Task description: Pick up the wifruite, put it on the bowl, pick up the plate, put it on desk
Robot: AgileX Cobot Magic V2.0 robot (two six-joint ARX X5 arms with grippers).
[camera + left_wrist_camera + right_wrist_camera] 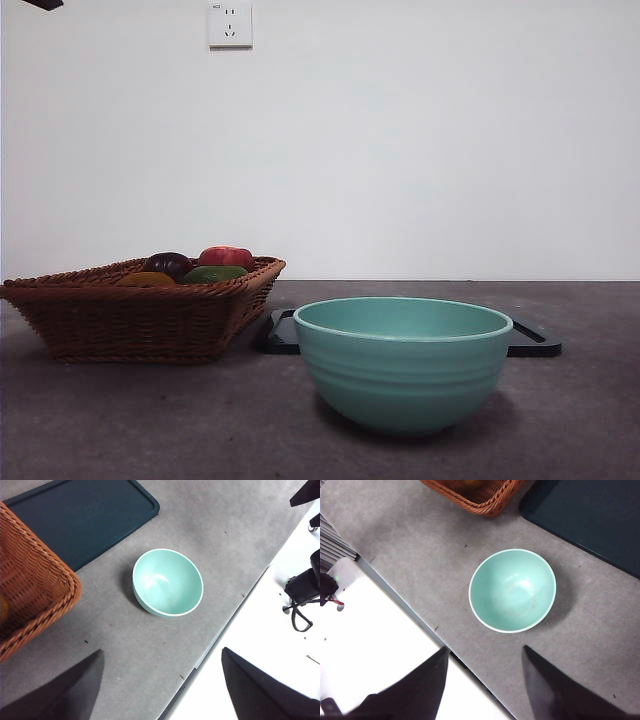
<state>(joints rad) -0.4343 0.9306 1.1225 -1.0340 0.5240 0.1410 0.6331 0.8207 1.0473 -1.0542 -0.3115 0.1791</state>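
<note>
The mint-green ribbed bowl (402, 362) (168, 582) (512, 590) stands empty on the grey desk (150, 420), near its front edge. To its left, a brownish-orange fruit, the wifruite (147, 279), lies in a wicker basket (135, 310) beside other fruit; only a sliver of it shows in the right wrist view (472, 482). A dark rectangular plate (535, 340) (85, 515) (590, 520) lies flat behind the bowl. My left gripper (160, 690) and right gripper (485, 680) both hang high above the desk's front edge, open and holding nothing.
The basket (30, 575) (480, 495) also holds a red fruit (226, 257), a dark purple one (168, 264) and a green one (214, 273). A white surface with cables (300, 600) borders the desk's front edge. A black arm tip (45, 4) shows at the top left.
</note>
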